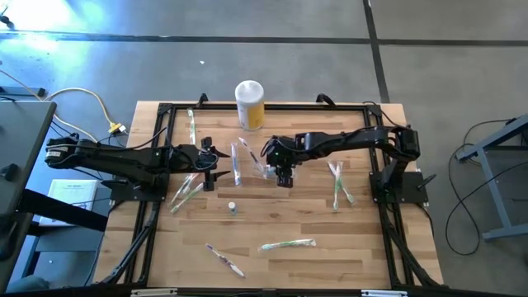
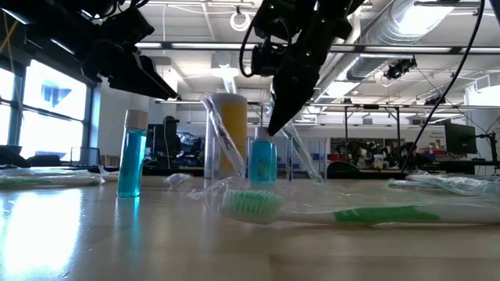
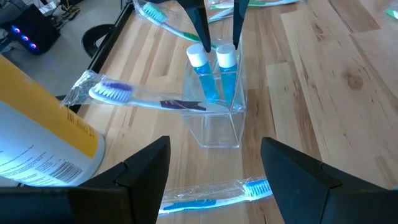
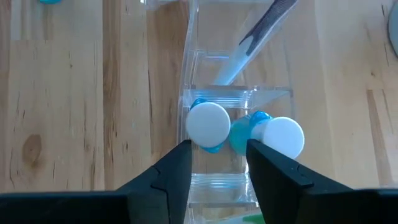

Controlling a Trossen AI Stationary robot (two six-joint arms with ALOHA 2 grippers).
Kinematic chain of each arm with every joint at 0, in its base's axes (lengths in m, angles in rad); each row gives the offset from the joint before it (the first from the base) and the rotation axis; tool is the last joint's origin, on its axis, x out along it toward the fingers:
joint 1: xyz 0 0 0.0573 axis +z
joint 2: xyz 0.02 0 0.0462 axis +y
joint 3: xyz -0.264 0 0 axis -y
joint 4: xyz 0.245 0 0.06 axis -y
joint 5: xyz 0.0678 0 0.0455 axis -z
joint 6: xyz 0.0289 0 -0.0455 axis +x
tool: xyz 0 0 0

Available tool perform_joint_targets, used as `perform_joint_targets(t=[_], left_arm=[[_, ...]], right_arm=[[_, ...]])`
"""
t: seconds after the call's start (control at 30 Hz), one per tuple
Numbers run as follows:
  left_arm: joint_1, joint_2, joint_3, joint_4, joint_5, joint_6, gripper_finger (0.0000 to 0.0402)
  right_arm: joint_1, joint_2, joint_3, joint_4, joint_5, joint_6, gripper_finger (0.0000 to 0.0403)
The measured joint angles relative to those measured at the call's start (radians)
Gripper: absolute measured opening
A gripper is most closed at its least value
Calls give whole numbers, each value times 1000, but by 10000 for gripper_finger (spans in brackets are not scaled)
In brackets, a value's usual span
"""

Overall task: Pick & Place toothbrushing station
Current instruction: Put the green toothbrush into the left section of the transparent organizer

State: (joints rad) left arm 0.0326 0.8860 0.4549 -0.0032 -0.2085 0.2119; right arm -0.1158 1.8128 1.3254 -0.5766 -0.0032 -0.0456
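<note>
Nearest, at 5 o'clock from the holder on the wooden table (image 1: 363, 247): a wrapped green toothbrush (image 2: 328, 212), lying flat. At 7 o'clock near the front edge, a second wrapped toothbrush (image 1: 224, 260), colour hard to tell. Closer in at 7 o'clock, a lone blue tube (image 2: 131, 152) with a white cap, standing upright, well apart from the holder.

Mid-table: the clear plastic holder (image 3: 217, 134), a small see-through box with inner dividers, upright. Inside one compartment, two blue tubes (image 3: 208, 84) with round white caps, side by side and leaning slightly. In another compartment, a wrapped toothbrush (image 3: 130, 98) with purple bristles, tilted out over the rim. Flat on the wood just beside the holder, a teal toothbrush (image 3: 211, 198) in its wrap.

Directly above the tubes: right gripper (image 3: 220, 46), pointing down, fingers parted, tips just at the caps and clamped on nothing. At 9 o'clock: left gripper (image 3: 214, 142), near the holder, fingers spread wide and empty.

Farthest, at 12 o'clock: a yellow canister (image 1: 250, 103) with a white top, upright.
</note>
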Motion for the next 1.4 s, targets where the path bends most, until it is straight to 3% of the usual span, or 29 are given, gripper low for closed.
perform_joint_targets(t=[0.5,0.73,0.93,1.1,1.23,1.4], left_arm=[[0,0,0,-6,0,0,244],[0,0,0,-2,-1,6,244],[0,0,0,-29,-1,-3,244],[0,0,0,-44,21,-8,244],[0,0,0,-45,24,-12,244],[0,0,0,-55,64,-15,244]], right_arm=[[5,-12,0,-22,4,0,141],[16,-78,-1,-50,8,23,140],[57,-183,2,-167,-15,167,140],[85,-253,1,-431,-62,382,140],[113,-265,-4,-616,22,529,140],[158,-263,-94,-647,33,679,140]])
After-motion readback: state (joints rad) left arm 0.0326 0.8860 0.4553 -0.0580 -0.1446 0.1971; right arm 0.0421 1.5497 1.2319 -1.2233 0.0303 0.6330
